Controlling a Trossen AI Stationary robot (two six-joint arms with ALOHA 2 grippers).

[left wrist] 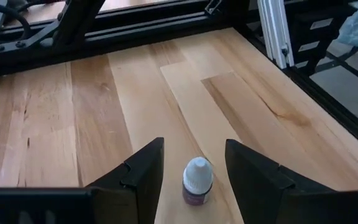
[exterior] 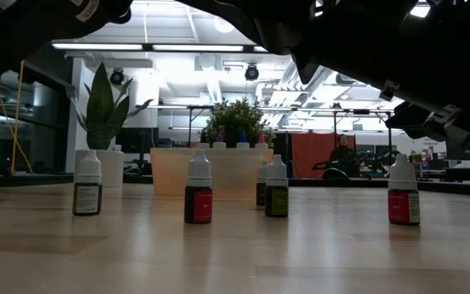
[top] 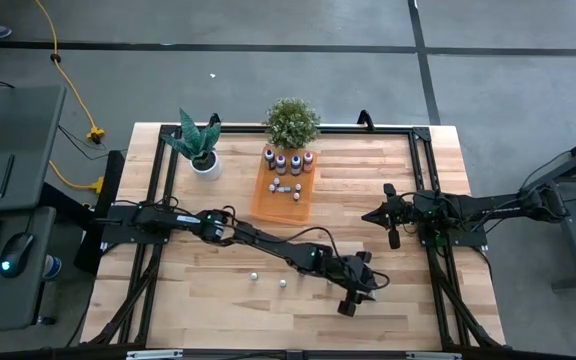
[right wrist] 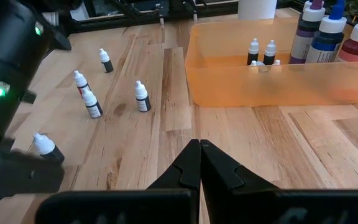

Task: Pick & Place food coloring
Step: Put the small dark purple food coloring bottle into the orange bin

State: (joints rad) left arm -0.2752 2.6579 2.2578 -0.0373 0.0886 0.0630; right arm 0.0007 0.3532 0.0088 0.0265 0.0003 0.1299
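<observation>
Left gripper (left wrist: 194,171): I am seeing it hanging low over the table in the lower right of the high view, its two dark wedge-shaped fingers (left wrist: 140,171) standing partly open on either side of one bottle (left wrist: 197,182); there is a gap on both sides, so I am reading it as gripping nothing.
That bottle: it is standing upright on the wood, with a white dome cap and a dark purplish body.
Right gripper (right wrist: 199,163): it is waiting at the right of the high view, its fingers pressed together and holding nothing.
Loose bottles: I am counting five standing on the table in the low view, at (exterior: 87,184), (exterior: 198,189), (exterior: 277,188), (exterior: 403,192) and one half hidden (exterior: 261,186); all are small cylinders with white caps and dark or red labels. The right wrist view is also showing five, at the left.
Tray (top: 268,199): one orange translucent rectangular tray is sitting at centre top of the table in the high view.
In the tray: about five small bottles (right wrist: 253,51) are showing, four upright and one lying down; four larger bottles (top: 295,163) are lining the far end.
Plants: I am counting two, one spiky-leaved in a white pot (top: 202,150) and one bushy (top: 291,122).
Table (top: 218,300): pale wood planks with a smooth grain, framed by black rails.
</observation>
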